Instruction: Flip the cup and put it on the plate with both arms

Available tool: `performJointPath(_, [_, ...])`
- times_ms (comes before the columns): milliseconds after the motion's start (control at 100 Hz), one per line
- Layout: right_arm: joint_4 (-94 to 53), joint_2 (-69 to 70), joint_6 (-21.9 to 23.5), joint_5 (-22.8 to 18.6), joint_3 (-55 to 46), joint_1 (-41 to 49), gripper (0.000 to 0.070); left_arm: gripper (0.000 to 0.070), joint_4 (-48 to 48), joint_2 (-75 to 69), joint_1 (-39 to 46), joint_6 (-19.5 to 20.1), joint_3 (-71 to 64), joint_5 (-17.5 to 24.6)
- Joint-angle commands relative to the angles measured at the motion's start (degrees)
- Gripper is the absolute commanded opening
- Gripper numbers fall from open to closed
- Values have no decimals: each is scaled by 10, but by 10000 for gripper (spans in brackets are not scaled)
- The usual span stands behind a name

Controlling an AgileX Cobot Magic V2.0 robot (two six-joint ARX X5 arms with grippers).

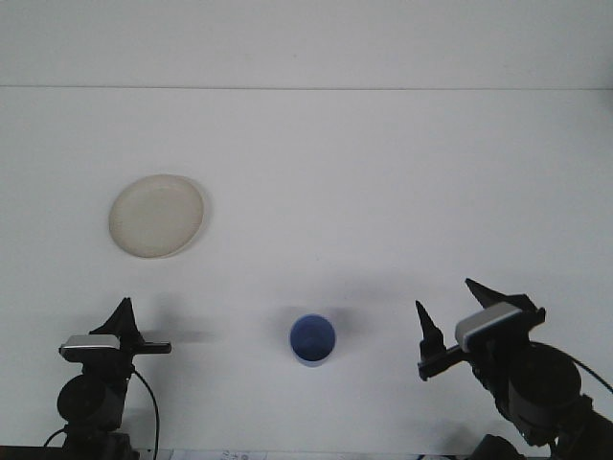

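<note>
A blue cup [313, 340] stands upright with its mouth up, near the table's front edge at the middle. A cream round plate [157, 215] lies at the left, well behind the cup. My right gripper [462, 314] is at the front right, open, a hand's width to the right of the cup, holding nothing. My left gripper [125, 326] rests at the front left corner, far from the cup; its fingers look closed and nothing is between them.
The white table [383, 192] runs back to a wall edge at the top of the view. Cables hang under both arms at the front edge.
</note>
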Motion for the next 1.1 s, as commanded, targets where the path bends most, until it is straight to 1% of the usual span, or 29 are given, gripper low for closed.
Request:
performJointPath(0, [34, -62, 18, 3, -63, 5, 561, 15, 8, -1, 1, 5, -11, -2])
performJointPath(80, [55, -127, 27, 2, -122, 5, 560, 15, 7, -1, 1, 5, -11, -2])
performJointPath(160, [55, -175, 28, 2, -155, 5, 560, 15, 7, -1, 1, 5, -11, -2])
performJointPath(330, [57, -230, 28, 2, -173, 5, 560, 15, 12, -1, 1, -1, -11, -2])
performJointPath(410, [59, -237, 28, 2, -173, 5, 560, 15, 12, -1, 1, -33, -11, -2])
performJointPath(530, [59, -237, 28, 2, -173, 5, 560, 15, 19, -1, 1, -95, -11, -2])
performJointPath(560, [59, -237, 28, 2, -173, 5, 560, 15, 21, -1, 1, -103, -11, -2])
performJointPath(650, [59, -237, 28, 2, -173, 5, 560, 15, 21, -1, 1, -111, -11, -2])
performJointPath(750, [59, -237, 28, 2, -173, 5, 560, 11, 21, -1, 1, -173, -9, -1])
performJointPath(790, [59, -237, 27, 2, -173, 5, 560, 11, 19, -1, 1, -190, -3, 5])
performJointPath(890, [59, -237, 26, 2, -173, 5, 560, 12, 2, 5, 1, -205, 35, 47])
performJointPath(1000, [58, -237, 26, 2, -173, 5, 560, 12, -48, 40, 0, -217, 113, 59])
performJointPath(1090, [58, -237, 25, 2, -173, 5, 560, 12, -95, 98, 0, -215, 194, 71])
